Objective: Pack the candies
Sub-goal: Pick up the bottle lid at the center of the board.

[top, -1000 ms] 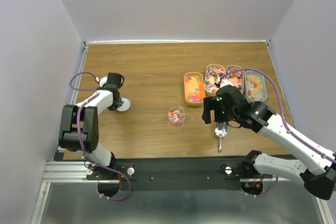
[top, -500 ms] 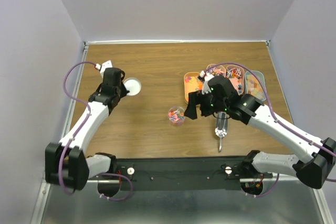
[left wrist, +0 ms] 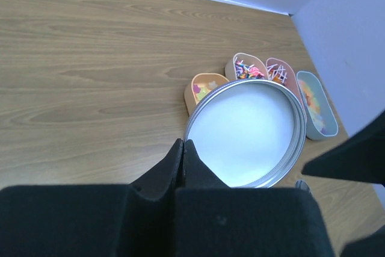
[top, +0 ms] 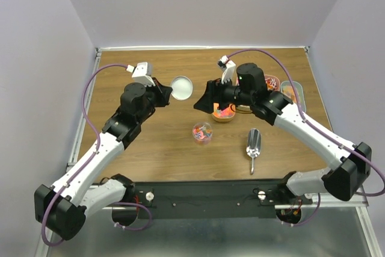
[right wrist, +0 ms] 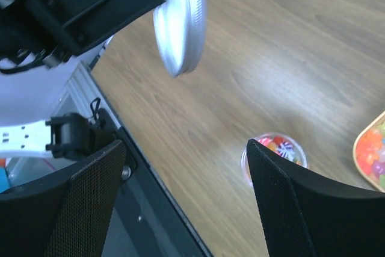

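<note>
"What's the left gripper (top: 168, 92) got?"
"It's pinching the rim of a round metal lid (top: 181, 87), held above the tabletop (top: 150, 148)."
"And the right gripper (top: 204, 97)?"
"Fingers spread wide, facing the lid."
"The candies (top: 202, 131)?"
"In the small clear jar (right wrist: 277, 136) at mid-tabletop. There are more in the trays (left wrist: 190, 95) far right, and a scoop (top: 253, 142) lies right of the jar."

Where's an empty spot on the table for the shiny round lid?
The round silver lid fits anywhere on the left of the wooden table, bare from the far edge to the small clear jar of candies. Bare too between that jar and the metal scoop. Crowded far right, by the oblong pastel trays.
</note>
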Controlling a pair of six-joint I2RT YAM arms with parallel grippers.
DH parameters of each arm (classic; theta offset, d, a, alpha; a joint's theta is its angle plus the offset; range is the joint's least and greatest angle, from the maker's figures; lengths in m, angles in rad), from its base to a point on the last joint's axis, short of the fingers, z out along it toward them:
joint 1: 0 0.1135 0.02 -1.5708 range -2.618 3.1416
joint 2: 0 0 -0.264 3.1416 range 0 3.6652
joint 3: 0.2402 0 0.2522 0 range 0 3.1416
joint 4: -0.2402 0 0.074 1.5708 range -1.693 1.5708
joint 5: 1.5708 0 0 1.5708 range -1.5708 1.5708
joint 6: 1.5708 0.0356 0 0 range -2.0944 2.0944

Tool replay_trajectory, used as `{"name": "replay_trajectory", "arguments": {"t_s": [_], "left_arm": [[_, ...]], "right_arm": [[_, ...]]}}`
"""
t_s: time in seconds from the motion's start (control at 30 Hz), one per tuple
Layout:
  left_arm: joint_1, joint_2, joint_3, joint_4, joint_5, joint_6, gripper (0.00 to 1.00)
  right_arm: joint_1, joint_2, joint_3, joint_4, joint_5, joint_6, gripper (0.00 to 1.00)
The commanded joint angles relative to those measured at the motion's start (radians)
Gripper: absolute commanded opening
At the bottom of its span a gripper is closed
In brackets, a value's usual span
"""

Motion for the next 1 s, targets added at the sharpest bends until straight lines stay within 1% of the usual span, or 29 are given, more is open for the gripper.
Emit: {"name": "replay_trajectory", "arguments": {"t_s": [0.0, 0.13, 0.3, 0.4, 0.43, 0.47, 0.53, 0.57, 0.63, 0.67, 0.73, 0.77, 0.87, 0.9, 0.97], "left_arm": [[-0.034, -0.028, -0.012, 0.055, 0.021, 0.028, 0.0], [-0.064, -0.023, -0.013, 0.085, -0.003, 0.036, 0.0], [-0.089, -0.017, -0.016, 0.102, -0.034, 0.039, 0.0], [-0.103, -0.014, -0.016, 0.11, -0.043, 0.041, 0.0], [-0.104, -0.013, -0.018, 0.113, -0.045, 0.042, 0.0], [-0.109, -0.011, -0.018, 0.115, -0.045, 0.045, 0.0], [-0.112, -0.011, -0.023, 0.118, -0.045, 0.047, 0.0], [-0.115, -0.01, -0.024, 0.119, -0.046, 0.047, 0.0], [-0.117, -0.006, -0.029, 0.121, -0.046, 0.048, 0.0], [-0.117, -0.006, -0.03, 0.121, -0.048, 0.048, 0.0], [-0.118, -0.006, -0.033, 0.121, -0.046, 0.05, 0.0], [-0.118, -0.005, -0.032, 0.121, -0.045, 0.044, 0.0], [-0.118, -0.008, -0.03, 0.118, -0.032, 0.03, 0.15], [-0.118, -0.009, -0.027, 0.112, -0.028, 0.016, 0.25], [-0.118, -0.016, -0.024, 0.102, -0.019, -0.002, 0.37]], "right_arm": [[-0.021, 0.041, 0.029, 0.098, -0.039, 0.021, 0.85], [-0.022, 0.082, 0.061, 0.132, -0.067, 0.04, 0.83], [-0.022, 0.126, 0.106, 0.137, -0.099, 0.038, 0.76], [-0.024, 0.146, 0.118, 0.14, -0.11, 0.037, 0.69], [-0.022, 0.149, 0.119, 0.14, -0.114, 0.035, 0.66], [-0.022, 0.154, 0.119, 0.141, -0.118, 0.035, 0.58], [-0.022, 0.157, 0.119, 0.143, -0.119, 0.032, 0.5], [-0.022, 0.159, 0.119, 0.143, -0.119, 0.029, 0.4], [-0.022, 0.157, 0.119, 0.145, -0.116, 0.025, 0.34], [-0.022, 0.156, 0.118, 0.143, -0.111, 0.02, 0.25], [-0.022, 0.151, 0.11, 0.143, -0.108, 0.008, 0.19], [-0.022, 0.148, 0.106, 0.145, -0.105, 0.002, 0.12], [-0.022, 0.134, 0.08, 0.141, -0.087, -0.038, 0.05], [-0.024, 0.128, 0.069, 0.14, -0.069, -0.049, 0.04], [-0.022, 0.105, 0.031, 0.138, -0.041, -0.092, 0.02]]}}
